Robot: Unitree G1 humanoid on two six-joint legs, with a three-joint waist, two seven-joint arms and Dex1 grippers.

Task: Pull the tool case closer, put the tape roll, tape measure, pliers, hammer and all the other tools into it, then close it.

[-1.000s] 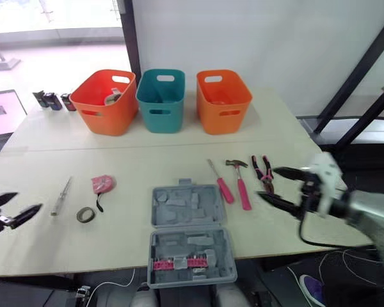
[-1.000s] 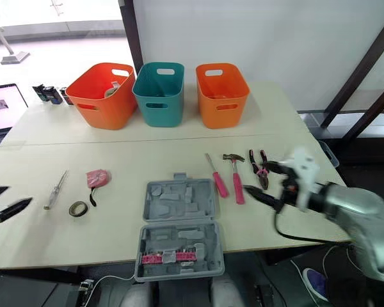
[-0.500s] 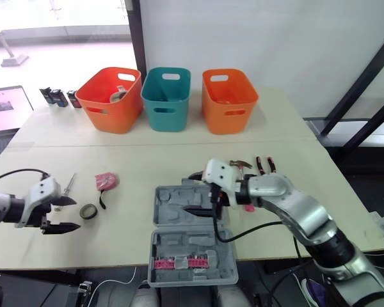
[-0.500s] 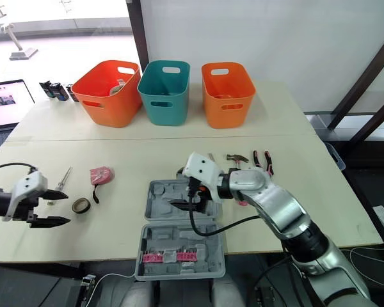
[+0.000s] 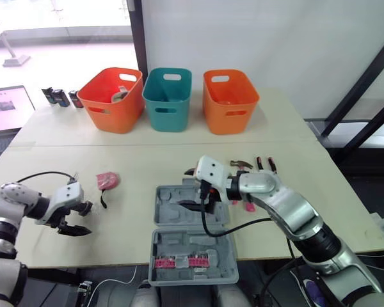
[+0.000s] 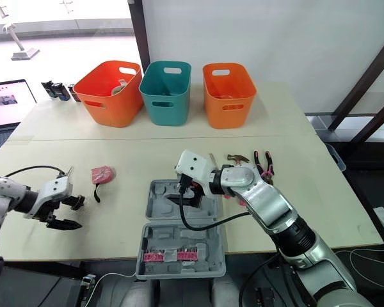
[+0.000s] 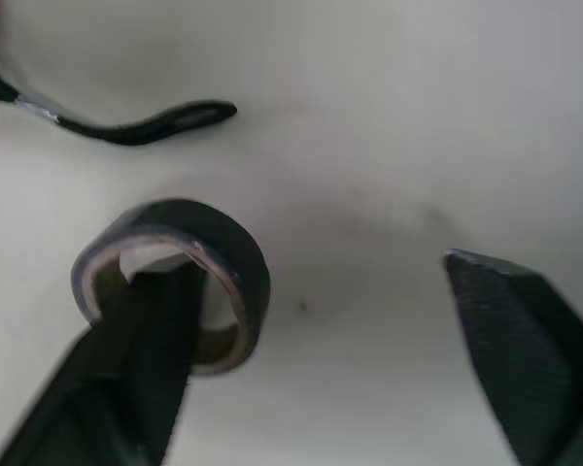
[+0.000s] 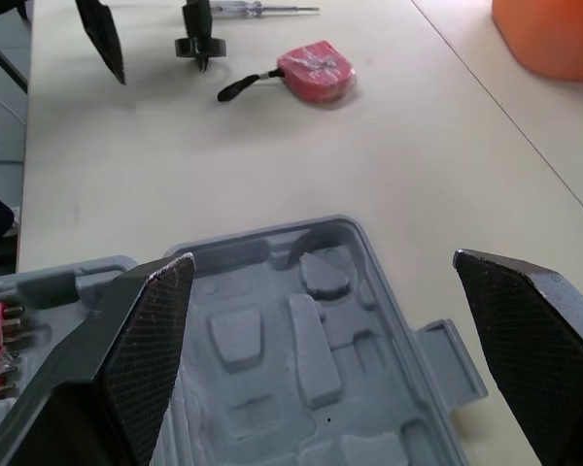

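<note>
**Left claw (image 6: pixel 72 213) and tape roll (image 7: pixel 241 283).** The roll lies flat on the bench (image 5: pixel 134 160), its hole facing up. The claw is spread wide. One finger (image 7: pixel 141 369) stands with its tip inside the hole, and the other is well apart from the roll on open bench. The roll's wall thus lies between the two fingers, with a visible gap between it and the inner one. Drawing them together should pinch that wall, so the grasp looks set up but not yet made.

**Surroundings of the left claw.** Just beyond the roll, the black strap (image 7: pixel 136 124) of the red tape measure (image 5: pixel 106 180) lies close but apart from it. A slim screwdriver (image 8: pixel 262 9) lies farther out. The space under the outer finger is bare, which leaves room to close.

**Right claw (image 5: pixel 193 190) and tool case (image 5: pixel 179 246).** This claw is also spread wide and holds nothing. It hovers above the far half of the open grey case, whose long axis runs away from the robot. The case's near half reaches the bench's front edge. A pink bit strip (image 5: pixel 179 263) sits in that near half.

**Reach.** The left arm is plainly nearer the roll, and the case lies well apart on the claw's inner side. The hammer (image 5: pixel 240 165) and pliers (image 5: pixel 264 165) lie just past the right claw, on its outer side.
</note>
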